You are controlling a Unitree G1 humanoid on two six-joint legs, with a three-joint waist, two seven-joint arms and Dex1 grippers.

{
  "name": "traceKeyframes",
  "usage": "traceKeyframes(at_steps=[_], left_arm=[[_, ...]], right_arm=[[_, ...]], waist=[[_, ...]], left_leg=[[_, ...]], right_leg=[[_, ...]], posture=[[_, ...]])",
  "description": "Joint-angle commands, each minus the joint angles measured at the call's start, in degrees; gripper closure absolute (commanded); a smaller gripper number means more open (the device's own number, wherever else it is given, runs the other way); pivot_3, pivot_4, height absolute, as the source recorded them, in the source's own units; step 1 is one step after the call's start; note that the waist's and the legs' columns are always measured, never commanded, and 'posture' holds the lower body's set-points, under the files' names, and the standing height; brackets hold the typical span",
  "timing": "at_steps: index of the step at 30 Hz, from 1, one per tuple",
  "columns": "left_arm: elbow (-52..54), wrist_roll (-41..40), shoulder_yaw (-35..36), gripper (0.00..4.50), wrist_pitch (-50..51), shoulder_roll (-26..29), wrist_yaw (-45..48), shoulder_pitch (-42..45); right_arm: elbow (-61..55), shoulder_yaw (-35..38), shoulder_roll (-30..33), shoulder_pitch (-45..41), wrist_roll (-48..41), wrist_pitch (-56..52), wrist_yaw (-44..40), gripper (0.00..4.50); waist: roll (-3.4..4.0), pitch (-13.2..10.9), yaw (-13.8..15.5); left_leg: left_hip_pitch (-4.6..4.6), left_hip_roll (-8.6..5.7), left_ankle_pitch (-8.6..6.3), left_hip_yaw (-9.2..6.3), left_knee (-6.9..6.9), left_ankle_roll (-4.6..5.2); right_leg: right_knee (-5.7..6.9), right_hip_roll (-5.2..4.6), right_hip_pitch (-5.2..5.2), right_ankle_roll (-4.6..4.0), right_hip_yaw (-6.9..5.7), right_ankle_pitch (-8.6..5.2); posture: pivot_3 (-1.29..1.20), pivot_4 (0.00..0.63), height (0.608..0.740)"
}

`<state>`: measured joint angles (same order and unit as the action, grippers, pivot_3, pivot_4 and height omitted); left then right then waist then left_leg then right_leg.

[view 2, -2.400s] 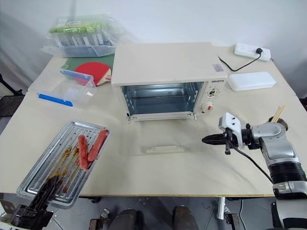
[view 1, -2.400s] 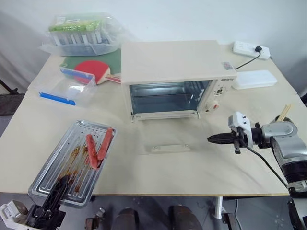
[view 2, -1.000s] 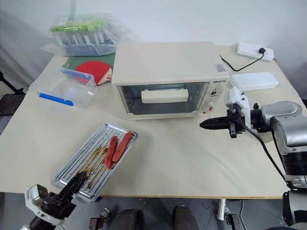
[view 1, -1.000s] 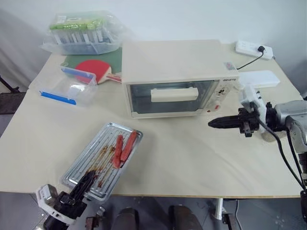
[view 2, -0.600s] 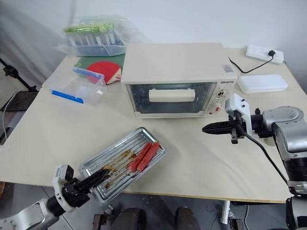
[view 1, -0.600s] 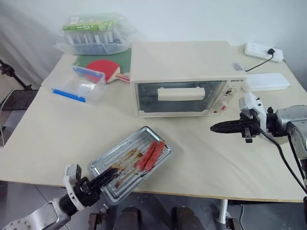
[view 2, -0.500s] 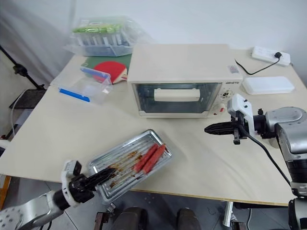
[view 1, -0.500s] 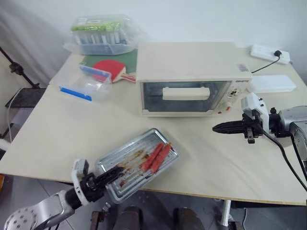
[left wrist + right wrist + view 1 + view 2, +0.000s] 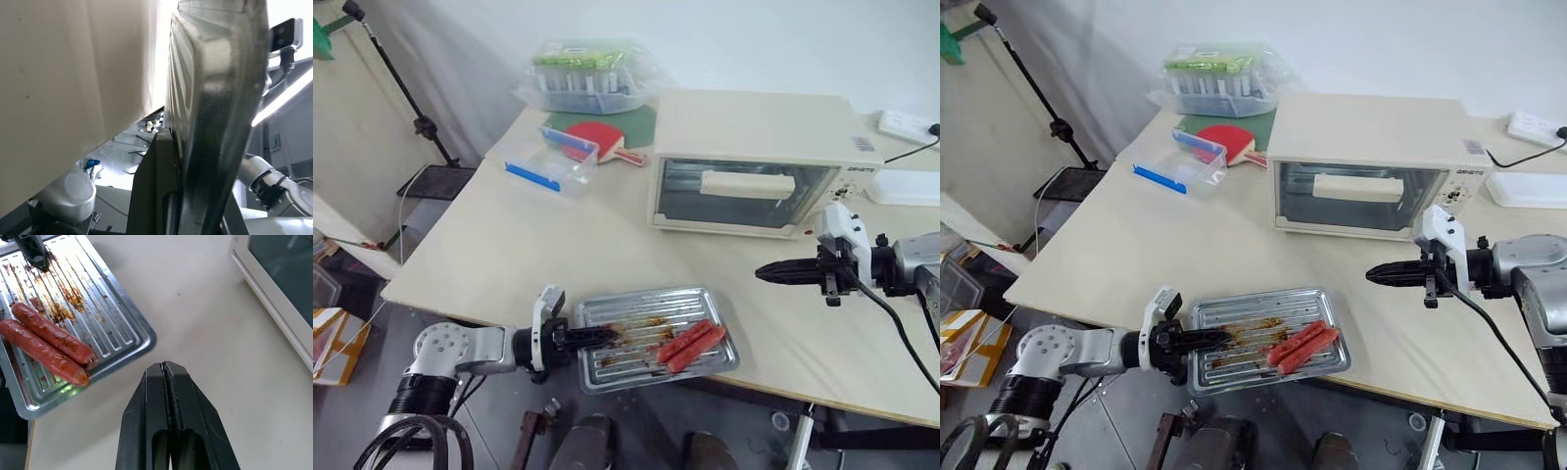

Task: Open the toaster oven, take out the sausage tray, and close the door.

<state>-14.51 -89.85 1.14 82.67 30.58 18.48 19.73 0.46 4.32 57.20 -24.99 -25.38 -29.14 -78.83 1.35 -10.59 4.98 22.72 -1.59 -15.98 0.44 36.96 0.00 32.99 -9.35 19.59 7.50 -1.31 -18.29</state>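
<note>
The left hand (image 9: 592,337) is clamped on the left short edge of the sausage tray (image 9: 658,335), its black fingers reaching in over the greasy ridges. The tray is seen at the near edge of the tabletop (image 9: 509,235), and part of it appears to overhang that edge. Its long axis is laid roughly along the tabletop's near edge, the gripped end pointing toward the robot's left. Two red sausages (image 9: 690,345) are found in the right half of the tray, side by side and tilted slightly against that axis.

In the left wrist view the tray's underside and rim (image 9: 215,122) are shown edge-on, with the tabletop's edge close beside them. In the right wrist view the grease stains and the sausage ends are shown from above.

Behind the tray the toaster oven (image 9: 754,162) is placed, with the door (image 9: 744,193) shut and its bar handle (image 9: 747,184) across the glass.

On the right, the right hand (image 9: 766,273) is held above the tabletop with its fingers pressed together on nothing, pointing to the robot's left, in front of the oven's knob side.
</note>
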Motion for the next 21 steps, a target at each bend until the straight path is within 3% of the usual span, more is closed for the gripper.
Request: traceKeyframes(at_steps=[1,5,15,17,18,21], left_arm=[[-2.62,1.81,5.56,4.50,-5.10,-2.14,1.98,4.87],[-2.03,-1.86,9.92,4.50,-5.40,-3.62,-0.72,4.31],[5.67,-11.08,15.11,4.50,-6.39,-4.81,-9.82,-4.39],[7.31,-12.81,15.65,4.50,-7.09,-4.51,-11.47,-6.28],[7.93,-13.70,15.93,4.50,-7.64,-4.41,-12.25,-7.12],[10.16,-16.88,15.94,4.50,-9.02,-3.84,-14.36,-9.39]], right_arm=[[-2.04,2.04,-0.20,0.50,-1.75,-0.41,0.85,4.44],[-2.47,1.71,-0.27,0.49,-2.27,-0.83,1.18,4.44],[0.02,-0.35,1.06,-2.50,-2.11,-1.34,-2.16,4.44],[1.29,-1.13,1.17,-3.91,-1.64,-1.12,-3.04,4.44],[1.80,-1.48,1.22,-4.47,-1.44,-0.99,-3.45,4.44],[3.06,-2.09,1.24,-5.89,-1.04,-0.88,-4.25,4.44]], waist=[[0.00,0.00,-0.03],[-0.01,-0.01,-0.05],[-0.33,-0.20,-0.63],[-0.37,-0.22,-0.66],[-0.39,-0.23,-0.73],[-0.51,-0.28,-0.72]], left_leg=[[0.15,0.00,0.14,0.04,-0.01,0.07],[0.58,0.01,0.28,0.07,-0.05,-0.04],[0.71,0.09,1.96,0.10,-0.91,0.03],[0.90,0.13,2.00,0.11,-1.00,-0.01],[1.00,0.16,2.04,0.11,-1.01,-0.07],[1.57,0.31,2.17,0.13,-1.02,-0.25]], right_leg=[[-0.07,-0.04,0.06,0.24,-0.08,0.13],[-0.47,-0.08,0.22,1.20,-0.23,0.67],[-0.50,-0.01,0.48,1.31,-0.25,0.71],[-0.44,0.05,0.82,1.48,-0.14,0.80],[-0.41,0.09,0.96,1.95,-0.13,1.05],[-0.28,0.24,1.66,2.02,-0.11,1.08]], posture=[[0.00,0.150,0.740],[0.00,0.150,0.740],[0.00,0.150,0.740],[0.00,0.150,0.740],[0.00,0.150,0.740],[0.00,0.150,0.740]])
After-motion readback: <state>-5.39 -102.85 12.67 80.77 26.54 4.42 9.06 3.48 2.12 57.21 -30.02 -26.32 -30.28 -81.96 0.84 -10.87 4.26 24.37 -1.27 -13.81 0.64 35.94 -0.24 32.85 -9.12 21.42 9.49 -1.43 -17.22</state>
